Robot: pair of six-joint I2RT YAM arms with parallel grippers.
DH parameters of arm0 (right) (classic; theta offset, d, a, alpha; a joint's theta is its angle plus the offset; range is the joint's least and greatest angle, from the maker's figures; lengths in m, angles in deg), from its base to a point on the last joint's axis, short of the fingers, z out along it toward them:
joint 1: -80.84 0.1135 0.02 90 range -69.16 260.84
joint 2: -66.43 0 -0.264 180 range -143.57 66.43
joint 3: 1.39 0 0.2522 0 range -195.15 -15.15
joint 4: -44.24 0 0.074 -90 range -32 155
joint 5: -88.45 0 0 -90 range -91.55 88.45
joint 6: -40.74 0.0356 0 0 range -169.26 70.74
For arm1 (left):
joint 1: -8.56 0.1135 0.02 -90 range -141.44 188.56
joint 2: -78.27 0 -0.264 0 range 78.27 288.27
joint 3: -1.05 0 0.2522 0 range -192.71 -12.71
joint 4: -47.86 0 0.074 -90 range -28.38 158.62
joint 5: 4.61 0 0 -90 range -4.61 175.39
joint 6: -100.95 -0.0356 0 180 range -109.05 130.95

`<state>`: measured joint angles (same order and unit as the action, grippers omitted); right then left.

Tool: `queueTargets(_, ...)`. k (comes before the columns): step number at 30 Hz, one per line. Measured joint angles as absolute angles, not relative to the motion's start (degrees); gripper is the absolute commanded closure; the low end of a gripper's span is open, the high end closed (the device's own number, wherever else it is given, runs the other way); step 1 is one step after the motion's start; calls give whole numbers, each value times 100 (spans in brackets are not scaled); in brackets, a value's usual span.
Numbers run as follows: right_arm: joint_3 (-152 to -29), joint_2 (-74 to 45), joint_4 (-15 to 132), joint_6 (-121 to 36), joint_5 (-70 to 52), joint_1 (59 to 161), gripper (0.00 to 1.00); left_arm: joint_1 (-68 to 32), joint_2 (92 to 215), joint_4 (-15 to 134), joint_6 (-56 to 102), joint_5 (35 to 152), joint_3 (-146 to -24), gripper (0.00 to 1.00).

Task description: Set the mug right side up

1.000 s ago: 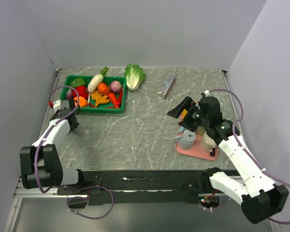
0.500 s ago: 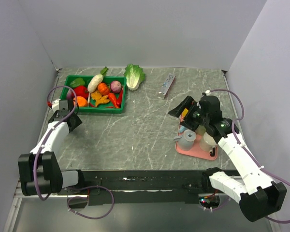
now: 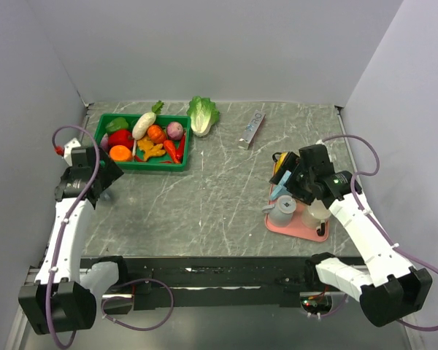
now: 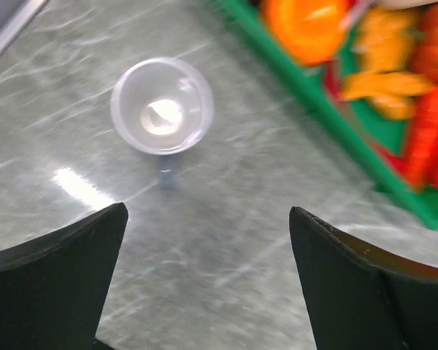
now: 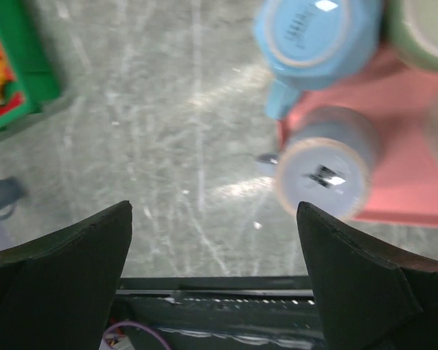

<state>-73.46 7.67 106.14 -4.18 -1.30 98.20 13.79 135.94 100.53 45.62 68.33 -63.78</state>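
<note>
The left gripper [image 4: 206,219] hangs with its fingers spread wide and nothing between them, above a translucent mug [image 4: 162,106] that stands mouth-up on the table [image 4: 226,240] just beside the green crate [image 4: 301,82]. Well apart from the green crate, to its right, the right gripper [image 5: 213,219] is equally wide apart and empty. It is at the edge of a pink tray [image 5: 409,189], where a grey mug [image 5: 325,173] and a blue mug [image 5: 317,36] sit bottom-up.

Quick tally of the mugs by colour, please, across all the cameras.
Light blue mug, bottom up: 1
Grey mug, bottom up: 1
Pale green mug, partly in view: 1
White mug on the pink tray: 1
Translucent mug, upright on the table: 1
Yellow mug, partly in view: 1
Total: 6
</note>
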Motion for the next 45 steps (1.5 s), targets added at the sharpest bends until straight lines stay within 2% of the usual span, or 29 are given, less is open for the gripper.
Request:
queueTargets(6,-7343,712,11280,-217,259,9820,0,1379,13493,10053,4422,7950,-6997,4)
queueTargets(13,-7343,721,11713,262,460,9820,0,1259,13213,9288,4283,9845,-6914,4)
queueTargets(19,-7346,706,12069,1057,530,9859,0,111,12977,8333,4204,10713,-6555,4)
queueTargets(24,-7722,310,12531,1840,742,10189,1,-949,13215,7892,4197,10827,-6444,4)
queueTargets(28,-8207,-247,12856,2485,993,10579,3,-1373,13469,7758,4202,10741,-6444,4)
queueTargets(37,-8430,-1183,13258,4067,1310,11389,17,-1484,13255,7929,4173,10219,-6446,4)
queueTargets(38,-8432,-1270,13278,4238,1334,11440,23,-1486,13167,7977,4171,10171,-6446,4)
queueTargets(41,-8465,-1552,13302,4707,1395,11538,31,-1488,12912,8062,4169,10066,-6448,4)
queueTargets(45,-8635,-2053,13339,5289,1465,11597,33,-1488,12628,8174,4171,10040,-6450,4)
